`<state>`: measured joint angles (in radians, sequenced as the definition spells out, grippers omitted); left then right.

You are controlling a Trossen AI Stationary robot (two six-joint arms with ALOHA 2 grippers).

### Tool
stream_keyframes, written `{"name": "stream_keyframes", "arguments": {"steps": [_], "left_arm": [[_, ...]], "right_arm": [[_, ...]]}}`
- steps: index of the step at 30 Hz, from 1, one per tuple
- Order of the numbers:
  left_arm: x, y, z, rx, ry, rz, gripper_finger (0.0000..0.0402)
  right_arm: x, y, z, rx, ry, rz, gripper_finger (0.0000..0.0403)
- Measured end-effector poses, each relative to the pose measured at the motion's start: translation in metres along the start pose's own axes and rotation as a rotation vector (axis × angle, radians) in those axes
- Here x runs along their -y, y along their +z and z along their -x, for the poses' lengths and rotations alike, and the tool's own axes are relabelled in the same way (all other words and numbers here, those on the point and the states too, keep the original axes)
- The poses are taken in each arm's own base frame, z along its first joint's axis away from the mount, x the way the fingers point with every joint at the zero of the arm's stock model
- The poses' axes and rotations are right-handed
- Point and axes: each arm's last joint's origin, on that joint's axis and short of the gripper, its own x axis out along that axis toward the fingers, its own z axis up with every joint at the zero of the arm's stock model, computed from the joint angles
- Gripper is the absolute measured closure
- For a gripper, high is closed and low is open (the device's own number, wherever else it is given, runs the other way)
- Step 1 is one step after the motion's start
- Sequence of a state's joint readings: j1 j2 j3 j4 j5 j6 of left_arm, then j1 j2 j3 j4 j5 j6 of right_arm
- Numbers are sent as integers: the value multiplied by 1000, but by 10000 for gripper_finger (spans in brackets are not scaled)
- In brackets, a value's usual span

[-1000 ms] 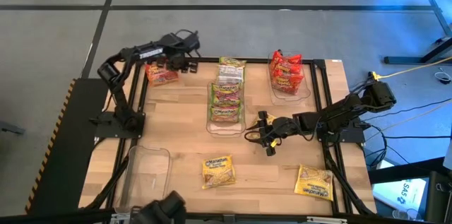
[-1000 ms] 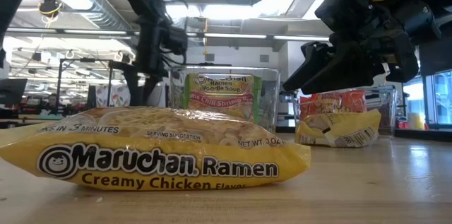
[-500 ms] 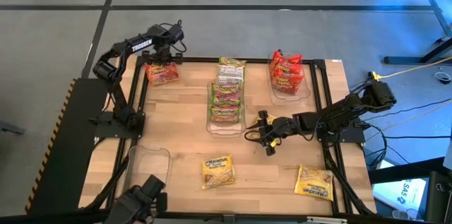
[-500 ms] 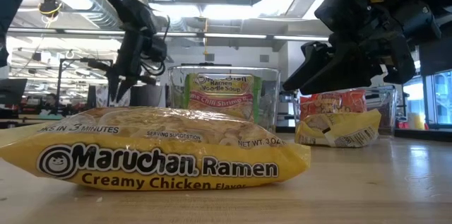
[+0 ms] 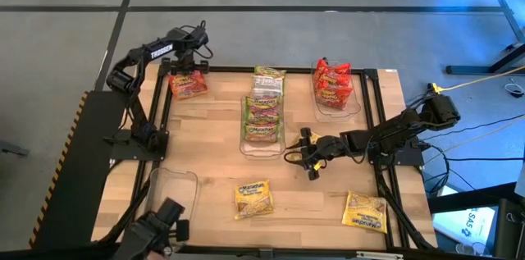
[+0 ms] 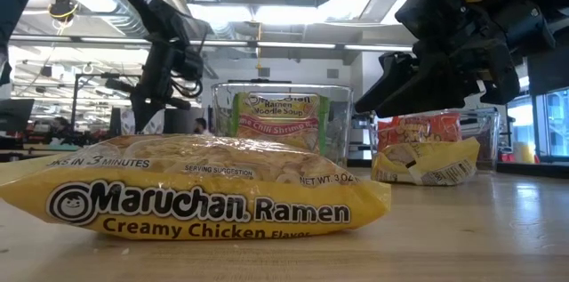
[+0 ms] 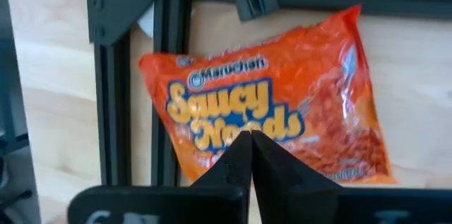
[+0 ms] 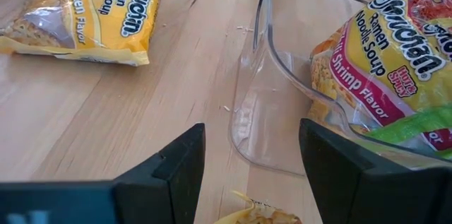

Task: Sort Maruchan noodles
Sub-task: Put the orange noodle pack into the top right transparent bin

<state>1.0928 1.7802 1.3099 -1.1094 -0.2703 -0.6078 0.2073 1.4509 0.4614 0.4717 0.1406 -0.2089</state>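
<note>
An orange-red Maruchan packet [image 5: 188,86] [image 7: 282,104] lies flat at the table's far left corner, one end over the black frame rail [image 7: 113,111]. My left gripper [image 5: 187,68] [image 7: 251,139] is shut with nothing in it, a little above that packet. My right gripper [image 5: 302,155] [image 8: 251,160] hangs open by the near right corner of the middle bin [image 5: 264,150]. Under it a yellow packet [image 6: 422,162] rests on the table, with a gap between them in the low view. Two more yellow packets [image 5: 253,198] [image 5: 365,211] lie near the front edge.
The middle bin holds green packets [image 5: 262,116], and more green packets [image 5: 268,75] lie past its far end. A far right bin [image 5: 353,108] holds red packets [image 5: 333,86]. A clear bin [image 5: 172,198] stands at the near left. A dark object [image 5: 160,231] is at the near left edge.
My left gripper has swung along the far edge toward the table's left edge, from between the orange-red packet and the green ones to over the orange-red packet. Its fingers have shut on nothing. My right gripper and all the packets have kept still.
</note>
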Motion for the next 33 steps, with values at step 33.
{"name": "stream_keyframes", "arguments": {"steps": [33], "left_arm": [[12, 25, -45, -136, -156, -44, 400]], "right_arm": [[14, -15, -16, -30, 10, -61, 204]]}}
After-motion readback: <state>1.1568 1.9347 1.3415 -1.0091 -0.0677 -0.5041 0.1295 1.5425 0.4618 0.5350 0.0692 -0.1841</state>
